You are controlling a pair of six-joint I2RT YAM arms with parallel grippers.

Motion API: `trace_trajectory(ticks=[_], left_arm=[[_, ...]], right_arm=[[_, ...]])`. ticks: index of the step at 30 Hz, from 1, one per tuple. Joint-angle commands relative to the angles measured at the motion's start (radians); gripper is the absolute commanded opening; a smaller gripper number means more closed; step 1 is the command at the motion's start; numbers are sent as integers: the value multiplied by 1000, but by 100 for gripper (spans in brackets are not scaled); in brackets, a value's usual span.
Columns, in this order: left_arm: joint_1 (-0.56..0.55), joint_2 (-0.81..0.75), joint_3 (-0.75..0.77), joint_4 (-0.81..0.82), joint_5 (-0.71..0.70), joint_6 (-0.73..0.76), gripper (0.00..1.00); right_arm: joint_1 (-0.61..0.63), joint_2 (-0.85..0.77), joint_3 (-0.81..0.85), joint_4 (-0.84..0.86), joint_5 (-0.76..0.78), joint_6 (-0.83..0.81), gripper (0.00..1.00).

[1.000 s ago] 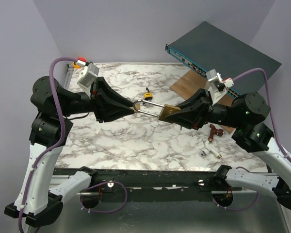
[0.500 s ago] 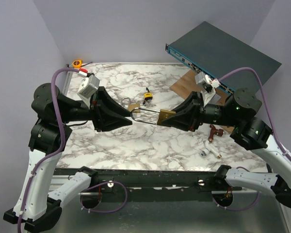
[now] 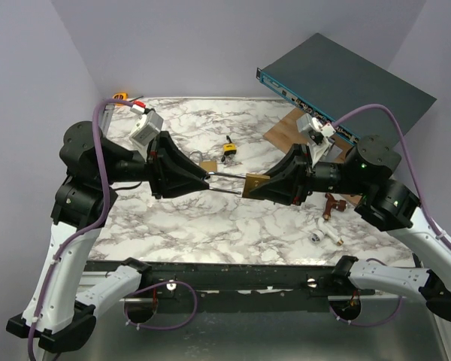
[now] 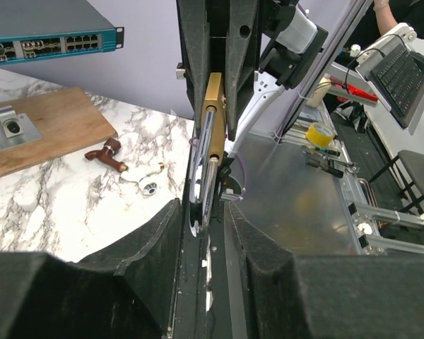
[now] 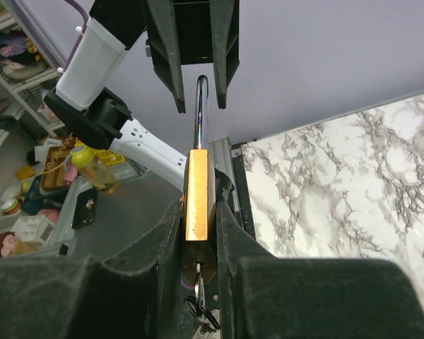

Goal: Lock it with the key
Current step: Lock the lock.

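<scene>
The left claw moving over the shackle tip is the big change. Half a second ago the padlock (image 3: 257,184) lay flat to the top camera, and its shackle (image 3: 225,177) showed as a full loop. Now the left claw hides the end of the loop, so the shackle looks like two thin lines. The left arm has also sunk a little and come closer.

The right claw (image 3: 261,186) grips the brass body tight, with one pad on each flat side. The left claw (image 3: 208,175) is a bit open. Its fingers (image 5: 171,49) sit on each side of the shackle tip, with a thin gap on both sides. A key ring (image 5: 198,307) hangs under the brass body in the right wrist view, so the key seems to be in the lock already.

I think this move lines the shackle up with the left claw. The left claw may be meant to pinch or push the shackle home. I cannot tell if the shackle has clicked in yet.

The lock hangs in the air over the middle of the counter (image 3: 210,222), well apart from every edge. A small lock (image 3: 199,159) lies on the counter near it, toward the back. A brown tap (image 3: 331,204) lies off to the right, and the network box (image 3: 346,83) leans at the far right corner. There is lots of open air above and below. The two claws are almost nose to nose, so there is not much room between them.
</scene>
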Motion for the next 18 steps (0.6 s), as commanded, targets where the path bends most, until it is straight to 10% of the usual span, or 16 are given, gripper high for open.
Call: trace_trajectory(ticks=[1,10,18], left_arm=[[-15,4,-8,25,23,-4,28],[-35,-1,-17,48,34,-20,0],[-77,-37,-74,156,28,-107,0]], right_arm=[[-1,-12,49,63,-25,-4,1],[0,-13,53,64,-56,-34,1],[-1,46,71,102,-191,-46,1]])
